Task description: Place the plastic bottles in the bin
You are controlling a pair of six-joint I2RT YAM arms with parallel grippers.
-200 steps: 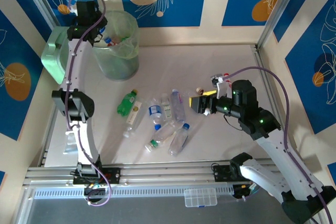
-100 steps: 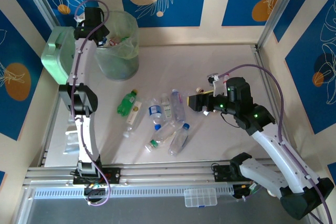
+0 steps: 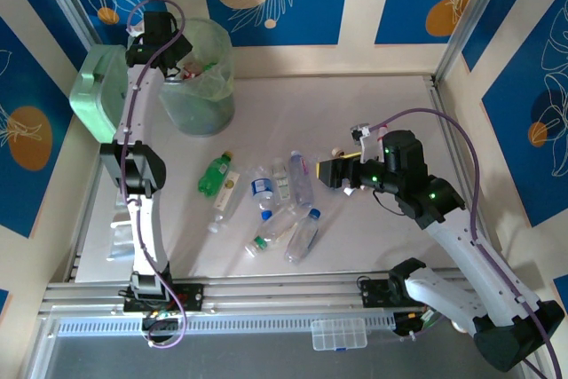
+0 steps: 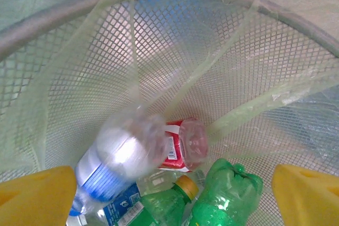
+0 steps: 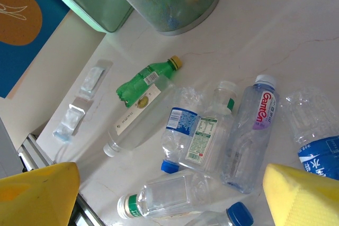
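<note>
Several plastic bottles (image 3: pixel 282 206) lie clustered in the middle of the table (image 3: pixel 382 104), apart from the bin (image 3: pixel 211 106) at its far left corner, which holds more bottles. Over the bin's mouth the left gripper (image 3: pixel 176 58) hangs released. The right gripper (image 3: pixel 327 173) hovers spread wide beside the cluster, grasping nothing.

Blurred clear bottle (image 4: pixel 121 154) inside bin (image 4: pixel 222 46)

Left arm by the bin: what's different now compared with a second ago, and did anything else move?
The left gripper swung a little to the right over the bin and opened, letting go of a clear blue-labelled bottle, which is blurred as it drops inside. The right gripper held its place beside the bottles on the table, staying open and empty. Those bottles lie where they were.
</note>
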